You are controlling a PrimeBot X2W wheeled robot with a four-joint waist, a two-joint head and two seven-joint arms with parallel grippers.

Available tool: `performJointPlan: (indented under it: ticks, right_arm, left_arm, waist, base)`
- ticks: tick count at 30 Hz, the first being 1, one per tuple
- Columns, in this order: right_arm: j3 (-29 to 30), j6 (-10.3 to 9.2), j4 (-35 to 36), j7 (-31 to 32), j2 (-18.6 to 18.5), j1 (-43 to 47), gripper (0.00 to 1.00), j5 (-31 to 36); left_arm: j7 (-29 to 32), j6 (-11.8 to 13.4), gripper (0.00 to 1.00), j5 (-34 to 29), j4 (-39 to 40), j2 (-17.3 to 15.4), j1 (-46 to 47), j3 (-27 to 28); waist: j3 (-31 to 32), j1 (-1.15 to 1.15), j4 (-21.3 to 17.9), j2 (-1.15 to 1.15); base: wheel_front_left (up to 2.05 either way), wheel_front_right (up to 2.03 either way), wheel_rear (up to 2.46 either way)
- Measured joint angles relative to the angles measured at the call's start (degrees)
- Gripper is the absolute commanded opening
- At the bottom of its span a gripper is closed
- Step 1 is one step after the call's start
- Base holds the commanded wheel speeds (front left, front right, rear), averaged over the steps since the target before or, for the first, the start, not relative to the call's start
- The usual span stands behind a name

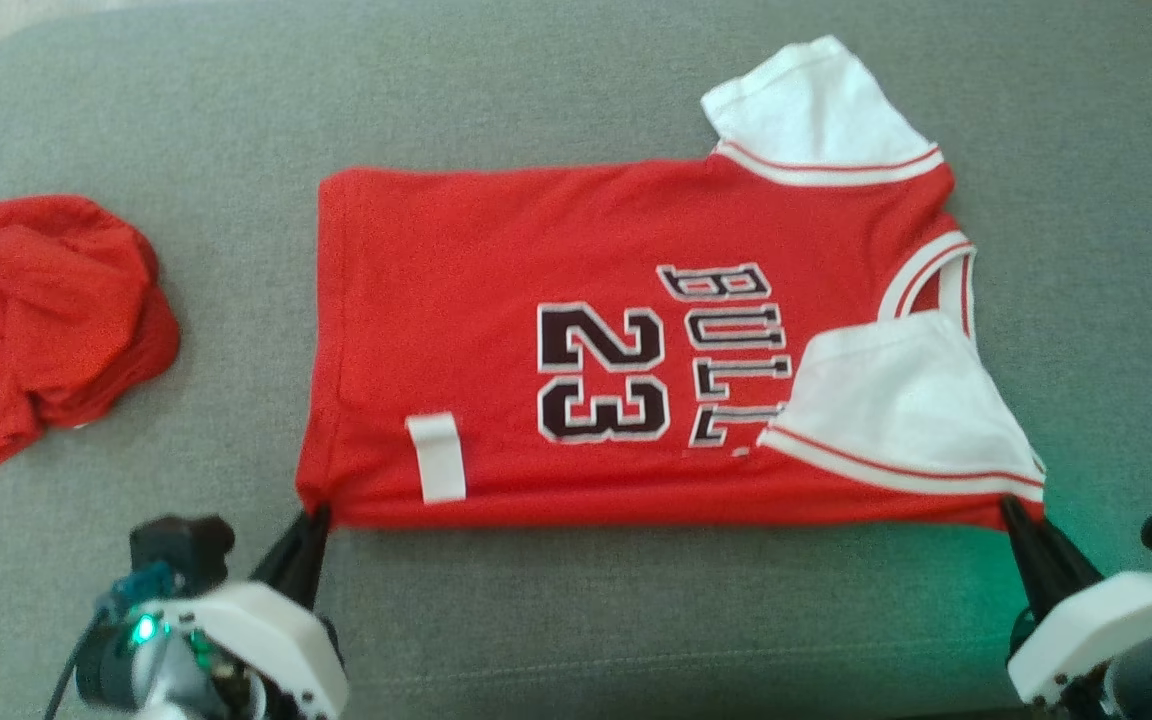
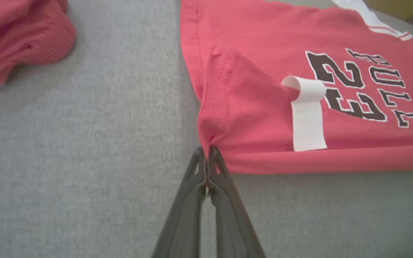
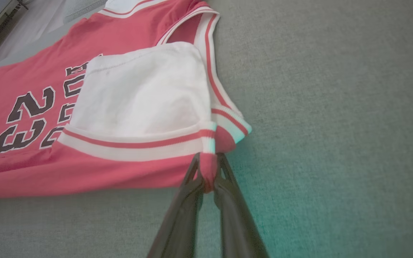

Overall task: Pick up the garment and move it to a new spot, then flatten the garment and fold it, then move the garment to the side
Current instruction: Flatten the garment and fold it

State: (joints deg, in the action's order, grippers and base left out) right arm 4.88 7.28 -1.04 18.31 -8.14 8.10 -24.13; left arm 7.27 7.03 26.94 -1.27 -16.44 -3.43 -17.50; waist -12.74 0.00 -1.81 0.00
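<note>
A red jersey (image 1: 496,270) with white sleeves and "BULLS 23" in black lies spread sideways on the grey cushion, hem to the left, collar to the right. Its near white sleeve (image 1: 901,395) is folded over the chest. My left gripper (image 1: 314,515) is shut on the jersey's near hem corner (image 2: 210,139), fingertips pinched together (image 2: 206,152). My right gripper (image 1: 1011,508) is shut on the near shoulder corner, a fold of red fabric (image 3: 208,168) squeezed between its fingers. A white label (image 1: 436,455) lies on the jersey close to the hem.
A crumpled red garment (image 1: 36,320) sits at the cushion's left side. Bare grey cushion (image 1: 636,610) runs along the near edge between my two arms and to the right of the collar (image 3: 335,89).
</note>
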Motion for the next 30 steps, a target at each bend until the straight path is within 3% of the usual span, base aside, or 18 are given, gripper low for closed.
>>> performJointPlan:
  ticks: [1,2,3,4,5,9,18,30]
  right_arm:
    - [0.11,0.0,0.42,0.35,0.2,0.46,0.0,0.0]
    - [0.33,0.0,0.68,0.43,0.3,0.93,0.26,0.0]
    - [0.57,0.0,0.73,0.45,0.37,1.13,0.78,0.0]
    - [0.82,0.0,0.99,0.45,0.44,1.18,1.0,0.01]
    - [1.04,0.0,1.3,0.44,0.45,1.19,1.0,0.02]
    - [1.23,0.0,3.68,-1.9,0.45,1.24,1.0,2.85]
    - [-0.29,0.0,13.19,-10.96,0.29,-0.83,1.0,8.57]
    - [-0.91,0.0,15.07,-10.74,0.18,-3.4,1.0,8.79]
  left_arm:
    - [0.58,0.21,0.0,0.15,0.29,-0.1,-0.87,-0.02]
    - [1.22,0.25,0.0,0.51,0.48,-0.15,-1.54,-0.08]
    - [1.55,0.29,0.18,0.75,0.69,-0.12,-2.06,-0.1]
    - [1.81,0.31,0.66,1.12,0.69,-0.08,-2.31,-0.15]
    - [2.36,0.37,1.0,1.48,0.54,-0.07,-2.32,-0.2]
    - [0.2,2.15,1.0,1.77,-0.18,0.42,-2.38,0.45]
    - [-11.35,7.11,1.0,-5.72,5.34,0.75,-1.75,2.02]
    - [-13.02,7.8,1.0,-8.16,6.81,1.34,3.06,1.33]
  waist:
    - [0.21,0.0,-0.06,0.0]
    - [0.41,0.0,-0.08,0.0]
    - [0.59,0.0,-0.07,0.0]
    - [0.76,0.0,-0.03,0.0]
    - [0.96,0.0,0.02,0.0]
    - [2.0,0.0,-0.12,0.0]
    - [5.05,0.0,-0.65,0.0]
    - [5.24,0.0,-0.56,0.0]
  base:
    - [0.0,0.0,0.0]
    - [0.0,0.0,0.0]
    - [0.0,0.0,0.0]
    - [0.0,0.0,0.0]
    - [0.0,0.0,0.0]
    - [0.0,0.0,0.0]
    - [0.0,0.0,0.0]
    - [0.0,0.0,0.0]
